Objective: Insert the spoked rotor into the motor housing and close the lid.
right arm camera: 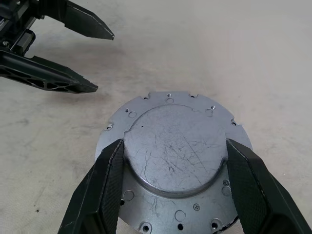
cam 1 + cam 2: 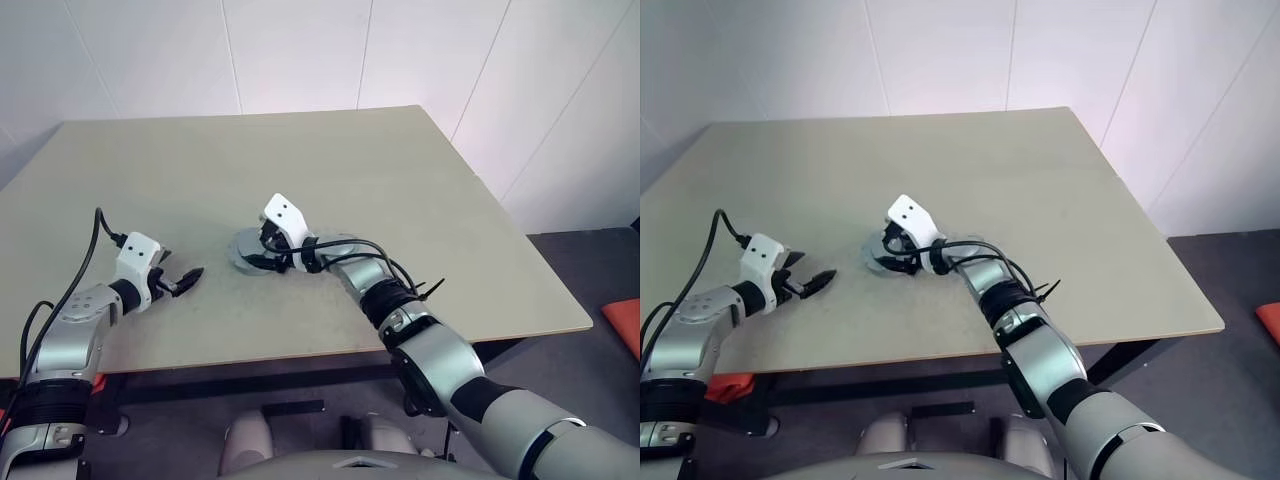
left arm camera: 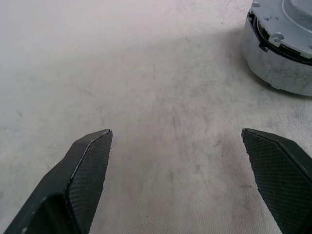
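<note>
The motor housing (image 3: 275, 70), a short silver cup, stands near the middle of the table with the lid (image 1: 168, 105) lying flat on top of it. The lid is a grey disc with a notched rim and a raised round centre. My right gripper (image 1: 174, 144) reaches over it from the right, its two pads pressed against opposite sides of that raised centre. My left gripper (image 2: 185, 280) hovers open over bare table to the left of the housing, nothing between its fingers (image 3: 87, 165). The spoked rotor is hidden.
The beige table (image 2: 420, 170) has wide free surface behind and to both sides of the housing. Its front edge runs just below both arms. An orange object (image 2: 625, 325) lies on the floor off the right edge.
</note>
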You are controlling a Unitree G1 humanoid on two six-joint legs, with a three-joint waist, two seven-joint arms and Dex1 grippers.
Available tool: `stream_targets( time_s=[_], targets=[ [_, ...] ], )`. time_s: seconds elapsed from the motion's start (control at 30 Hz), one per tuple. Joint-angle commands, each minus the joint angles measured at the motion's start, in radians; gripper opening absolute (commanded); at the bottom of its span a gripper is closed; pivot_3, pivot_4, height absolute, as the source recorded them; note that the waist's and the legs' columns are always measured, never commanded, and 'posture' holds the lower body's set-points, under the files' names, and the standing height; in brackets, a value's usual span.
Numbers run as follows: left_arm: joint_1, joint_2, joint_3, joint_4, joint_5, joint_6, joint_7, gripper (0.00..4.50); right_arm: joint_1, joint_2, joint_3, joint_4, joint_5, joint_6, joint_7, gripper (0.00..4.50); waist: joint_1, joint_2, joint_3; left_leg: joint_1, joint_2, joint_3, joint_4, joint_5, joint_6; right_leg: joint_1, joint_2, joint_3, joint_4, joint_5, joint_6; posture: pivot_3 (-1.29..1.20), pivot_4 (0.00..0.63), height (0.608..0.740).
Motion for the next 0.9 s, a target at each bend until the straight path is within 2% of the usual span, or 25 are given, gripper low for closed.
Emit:
stream_targets(
  time_s=[0.03,0.47,0.9],
  targets=[
    [-0.002,0.005,0.022,-0.014,-0.014,-0.004,0.006,4.50,-0.012,0.004,-0.004,-0.055,0.002,0.008,0.010,3.07,0.000,0.000,0.000,0.000,0.000,0.000,0.000,0.000,0.000,0.000,0.000,0.000,0.000,0.000,0.000,0.00,0.000,0.740],
    [0.024,-0.022,0.004,-0.053,-0.010,0.006,0.017,4.50,-0.038,0.016,-0.016,0.008,-0.019,0.046,-0.060,3.07,0.001,0.000,0.000,0.001,0.000,0.000,0.000,0.000,0.000,0.000,0.000,0.000,0.000,0.000,0.000,0.00,0.000,0.740],
    [0.027,-0.026,0.003,-0.073,-0.012,0.017,0.014,4.50,-0.027,-0.013,0.073,0.068,-0.119,0.069,-0.069,3.07,0.000,0.000,0.000,0.005,0.000,-0.001,0.000,0.000,0.000,0.003,0.000,0.000,0.001,-0.001,0.002,0.00,0.000,0.740]
  ],
)
